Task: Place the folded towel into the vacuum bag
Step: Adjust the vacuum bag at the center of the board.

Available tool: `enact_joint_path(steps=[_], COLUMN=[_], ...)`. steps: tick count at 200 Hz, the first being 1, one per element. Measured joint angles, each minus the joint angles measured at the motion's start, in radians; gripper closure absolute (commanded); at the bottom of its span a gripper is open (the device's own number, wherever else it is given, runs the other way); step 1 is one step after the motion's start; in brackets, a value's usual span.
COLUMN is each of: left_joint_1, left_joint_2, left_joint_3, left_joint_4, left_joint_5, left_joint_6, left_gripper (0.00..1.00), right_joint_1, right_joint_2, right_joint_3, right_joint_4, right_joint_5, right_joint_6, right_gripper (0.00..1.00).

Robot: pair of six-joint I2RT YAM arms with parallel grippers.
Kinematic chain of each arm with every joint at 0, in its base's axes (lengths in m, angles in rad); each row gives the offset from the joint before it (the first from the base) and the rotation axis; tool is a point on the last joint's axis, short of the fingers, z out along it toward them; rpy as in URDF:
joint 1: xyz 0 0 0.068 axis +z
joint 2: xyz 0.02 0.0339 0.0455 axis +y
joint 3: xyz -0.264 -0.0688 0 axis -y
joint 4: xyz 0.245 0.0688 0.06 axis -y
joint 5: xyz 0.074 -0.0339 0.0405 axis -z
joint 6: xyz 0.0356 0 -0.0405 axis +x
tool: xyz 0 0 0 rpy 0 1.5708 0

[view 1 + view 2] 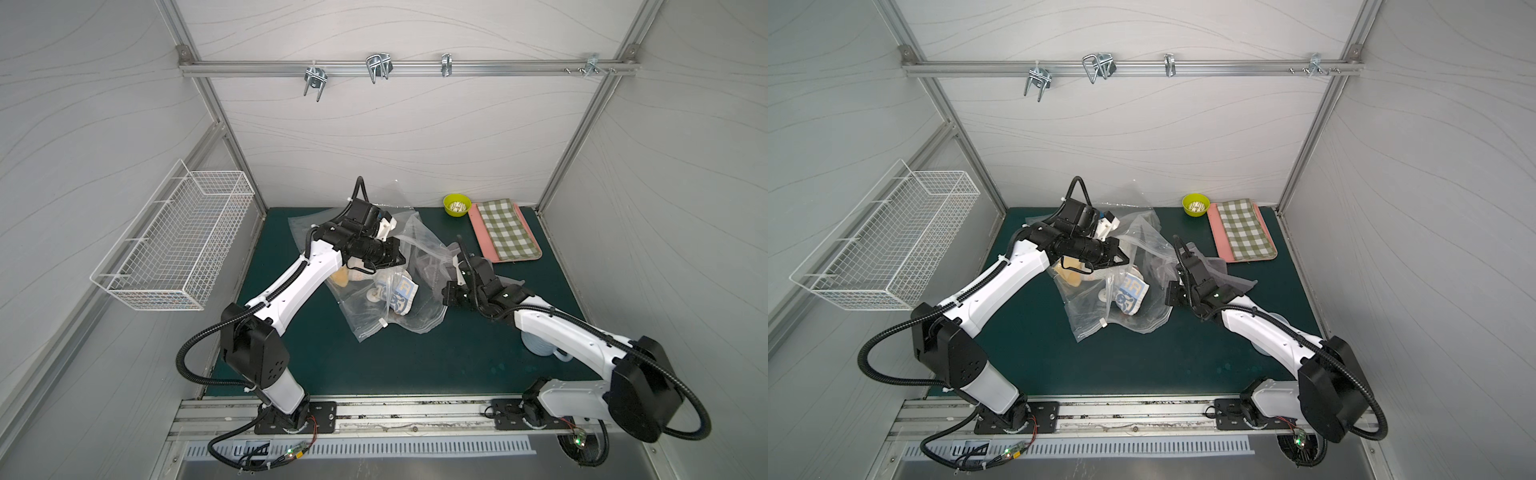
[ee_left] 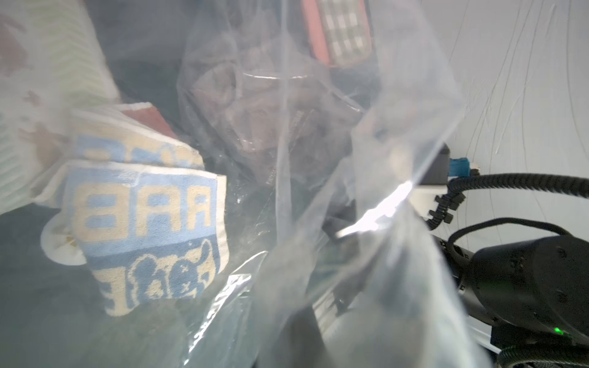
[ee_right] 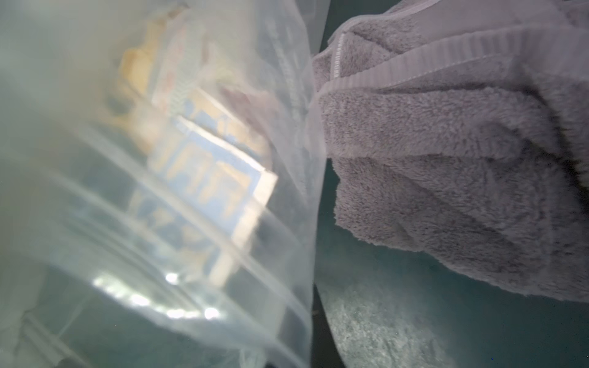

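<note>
1. The vacuum bag (image 1: 358, 318) lies mid-counter (image 1: 415, 365). It is a crinkly clear film pouch, tented up on its 11 o'clock side, and a blue-and-cream printed towel (image 1: 400, 296) is already inside.
2. The left claw (image 1: 400, 259) is clenched at the bag's 11 o'clock. Its tips are hidden, but the film rises to it, so I judge that it pinches the upper sheet.
3. The right claw (image 1: 444, 297) sits at the bag's 3 o'clock edge, pointing toward 9 o'clock. It is clenched. Its tips are hidden too, so I cannot tell whether film, cloth or nothing is between them.
4. The grey-lilac terry towel (image 3: 446, 153) is outside the bag, right against the film's outer face. In a top view it (image 1: 1239, 278) peeks from under the right wrist, about 2 o'clock from that claw, behind where the claw points.
5. The right arm is far nearer the towel, while the left arm stands across the bag. The towel is bunched and half covered, so I cannot tell how its long axis runs.
6. The towel is plush looped pile with a ribbed hem band, so it will likely slump. The glossy, creased film looks slippery.
</note>
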Motion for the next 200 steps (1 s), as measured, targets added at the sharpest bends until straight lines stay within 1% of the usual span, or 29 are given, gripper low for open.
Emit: enact_joint_path(steps=[13, 33, 54, 71, 90, 124, 138, 159, 164, 173, 177, 184, 200], left_joint_1=[0.039, 0.079, 0.084, 0.083, 0.082, 0.082, 0.083, 0.09, 0.092, 0.095, 0.095, 0.094, 0.095], left_joint_2=[-0.017, -0.03, -0.032, -0.032, -0.027, -0.02, -0.03, -0.087, -0.098, -0.108, -0.109, -0.107, -0.098], left_joint_3=[-0.029, -0.058, -0.09, -0.122, -0.135, -0.112, -0.094, -0.093, -0.09, -0.076, -0.071, -0.067, -0.084], left_joint_4=[0.015, 0.027, 0.054, 0.067, 0.066, 0.038, 0.039, 0.065, 0.064, 0.059, 0.061, 0.066, 0.082], left_joint_5=[0.0, -0.006, -0.013, -0.016, -0.017, -0.038, -0.077, -0.144, -0.155, -0.163, -0.164, -0.167, -0.17], left_joint_6=[-0.01, -0.017, -0.025, -0.033, -0.037, -0.018, -0.008, -0.01, -0.01, -0.011, -0.012, -0.017, -0.039], left_gripper=[1.0, 1.0, 1.0, 1.0, 1.0, 1.0, 1.0, 1.0, 1.0, 1.0, 1.0, 1.0, 1.0], right_joint_1=[-0.002, -0.002, 0.0, 0.004, 0.006, -0.006, -0.036, -0.108, -0.129, -0.165, -0.177, -0.203, -0.255], right_joint_2=[0.0, 0.0, -0.002, -0.011, -0.024, -0.023, -0.022, -0.026, -0.029, -0.042, -0.048, -0.069, -0.142], right_joint_3=[0.017, 0.076, 0.158, 0.202, 0.224, 0.231, 0.221, 0.175, 0.157, 0.125, 0.113, 0.086, 0.032], right_joint_4=[0.018, 0.04, 0.086, 0.128, 0.137, 0.086, 0.059, 0.037, 0.035, 0.029, 0.029, 0.026, 0.019], right_joint_5=[-0.019, -0.081, -0.151, -0.175, -0.171, -0.112, -0.093, -0.083, -0.086, -0.095, -0.102, -0.11, -0.125], right_joint_6=[-0.012, -0.042, -0.079, -0.112, -0.143, -0.158, -0.145, -0.107, -0.098, -0.082, -0.072, -0.063, -0.057], right_gripper=[1.0, 1.0, 1.0, 1.0, 1.0, 1.0, 1.0, 1.0, 0.89, 0.6, 0.52, 0.44, 0.34])
